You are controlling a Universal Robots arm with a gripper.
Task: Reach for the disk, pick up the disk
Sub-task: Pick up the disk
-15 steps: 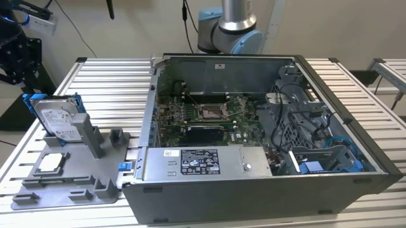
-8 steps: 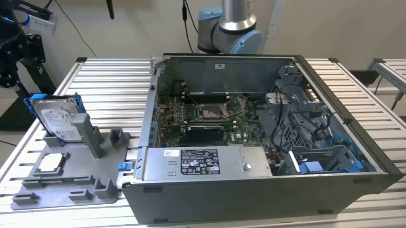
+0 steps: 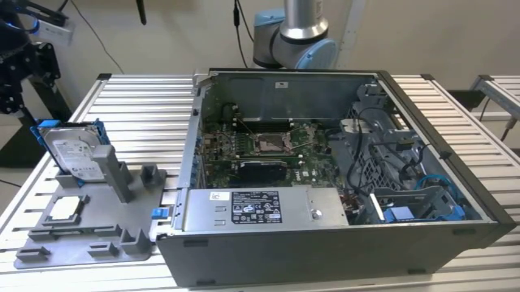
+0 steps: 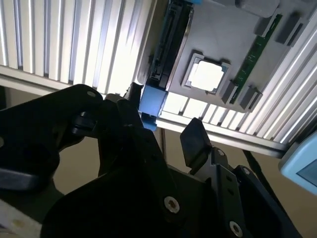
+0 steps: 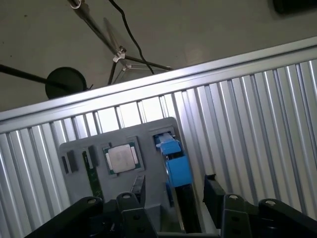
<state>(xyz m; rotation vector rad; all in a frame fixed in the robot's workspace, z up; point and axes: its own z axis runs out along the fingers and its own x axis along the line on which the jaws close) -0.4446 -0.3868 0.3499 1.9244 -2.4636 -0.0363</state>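
**A:** Start at the exterior view's left. What stands there?

**B:** The disk (image 3: 72, 152). It stands on edge, its white label turned to the near side, in a slot at the far end of a grey holder (image 3: 89, 237). The holder lies on the slatted metal surface (image 3: 138, 103). A blue frame runs along the disk's edges.

**A:** And nearer than that?

**B:** A square chip (image 3: 67, 208) lies flat in the holder, just on the near side of the disk.

**A:** How do the jaws stand?

**B:** Spread apart and gripping nothing. In the first wrist view one black jaw shows on each side of the disk (image 5: 177, 168), which is seen edge-on, with a gap on both sides. How far down they reach I cannot tell. In the second wrist view the disk's blue end (image 4: 151, 101) lies between them. The chip (image 4: 207, 75) and a green memory stick (image 4: 255, 49) lie beside it in the holder.

**A:** Further right?

**B:** An open computer case (image 3: 341, 249) sits just right of the holder. Its motherboard (image 3: 268, 146) is in the far half and its power supply (image 3: 260, 210) runs along the near wall. The arm (image 3: 294, 33) rises beyond the far wall. Near the case's right end sits a blue plastic part (image 3: 400, 214).
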